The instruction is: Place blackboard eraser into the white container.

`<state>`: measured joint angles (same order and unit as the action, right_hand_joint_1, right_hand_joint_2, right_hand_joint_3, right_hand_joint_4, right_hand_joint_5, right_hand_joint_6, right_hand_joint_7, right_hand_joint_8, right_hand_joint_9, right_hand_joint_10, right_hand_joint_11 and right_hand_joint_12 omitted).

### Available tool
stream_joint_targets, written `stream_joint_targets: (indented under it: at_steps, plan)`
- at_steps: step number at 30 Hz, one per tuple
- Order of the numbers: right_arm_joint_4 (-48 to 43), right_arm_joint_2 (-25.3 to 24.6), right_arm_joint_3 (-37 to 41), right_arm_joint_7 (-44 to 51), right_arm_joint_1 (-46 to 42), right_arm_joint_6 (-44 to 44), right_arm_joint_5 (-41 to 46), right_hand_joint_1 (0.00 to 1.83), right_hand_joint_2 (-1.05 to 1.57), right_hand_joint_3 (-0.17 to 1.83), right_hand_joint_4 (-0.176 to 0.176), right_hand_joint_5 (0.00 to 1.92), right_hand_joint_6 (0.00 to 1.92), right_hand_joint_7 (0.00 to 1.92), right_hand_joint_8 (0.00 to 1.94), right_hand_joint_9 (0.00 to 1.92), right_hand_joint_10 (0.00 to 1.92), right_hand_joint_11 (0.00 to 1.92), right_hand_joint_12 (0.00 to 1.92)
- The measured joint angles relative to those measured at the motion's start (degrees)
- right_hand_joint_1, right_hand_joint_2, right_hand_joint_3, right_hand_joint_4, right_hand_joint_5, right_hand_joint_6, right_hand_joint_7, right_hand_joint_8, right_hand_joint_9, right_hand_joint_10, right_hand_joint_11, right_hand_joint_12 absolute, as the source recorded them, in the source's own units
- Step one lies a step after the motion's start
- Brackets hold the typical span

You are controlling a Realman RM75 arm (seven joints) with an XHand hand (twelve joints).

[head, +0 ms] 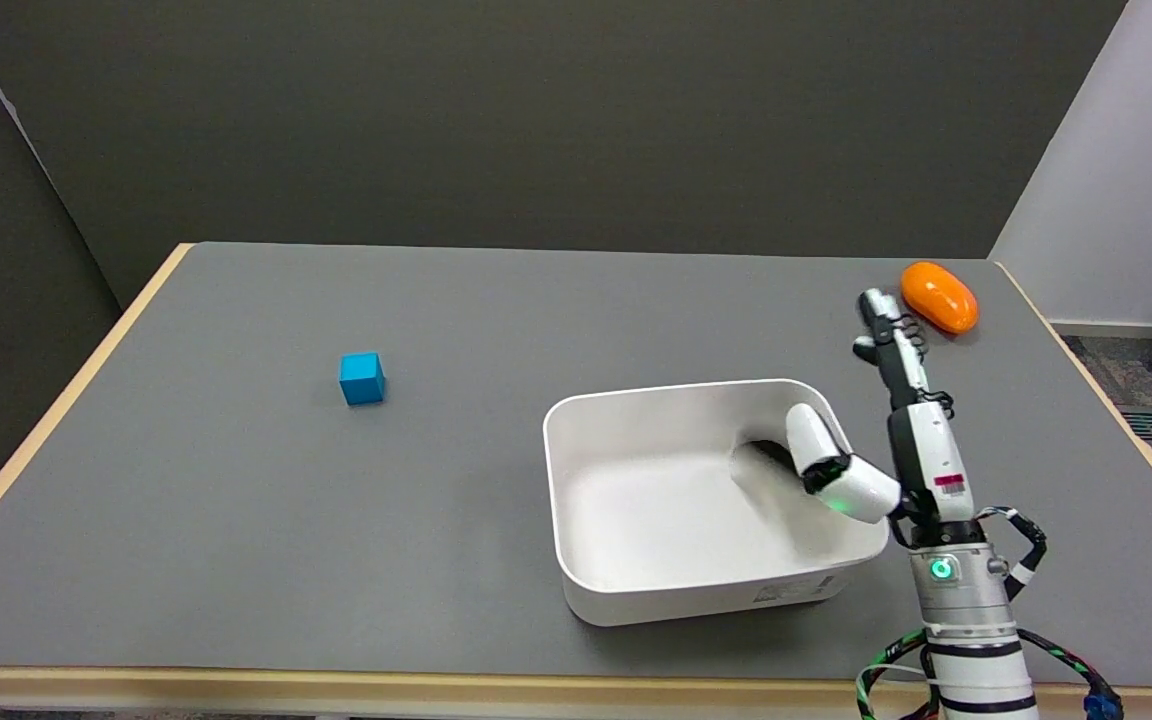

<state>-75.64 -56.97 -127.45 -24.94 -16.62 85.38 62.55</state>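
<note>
Head view, table: your grey table (236, 520) with its pale wood edge runs across the frame, a dark wall behind it.
Head view, tub: the white tub (636, 600) sits on the near right part of the table, open side up, a small label on its near wall.
Head view, right hand: your right hand (886, 440) comes up from the lower right on its white arm (966, 640) and stands at the tub's right rim.
Head view, fingers: they are apart. One white finger (816, 440) bends left over the rim and into the tub, casting a dark shadow on the inner wall; another reaches straight away from you, up toward the far right of the table. You can see nothing held between them.
Head view, eraser: you will not find a blackboard eraser in this view. The tub's visible floor shows only the finger's shadow.
Head view, orange thing: a smooth orange oval (939, 296) lies at the far right corner, just beyond the tip of the outstretched finger; you cannot tell whether they touch.
Head view, blue cube: a small blue cube (362, 379) sits well to the left of the tub, alone.
</note>
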Motion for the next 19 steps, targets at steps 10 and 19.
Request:
stream_joint_targets:
  at_steps: [10,19]
  plan:
    - [4.2,-0.5,-0.5,-11.3,2.2,5.9,-4.5,0.34,0.65,0.67,-0.014,0.0,0.0,0.0,0.0,0.0,0.0,0.0,0.72]
    - [5.9,-0.9,-0.3,-17.9,4.1,11.5,-5.1,0.29,0.71,0.69,-0.016,0.0,0.0,0.0,0.0,0.0,0.0,0.0,0.4]
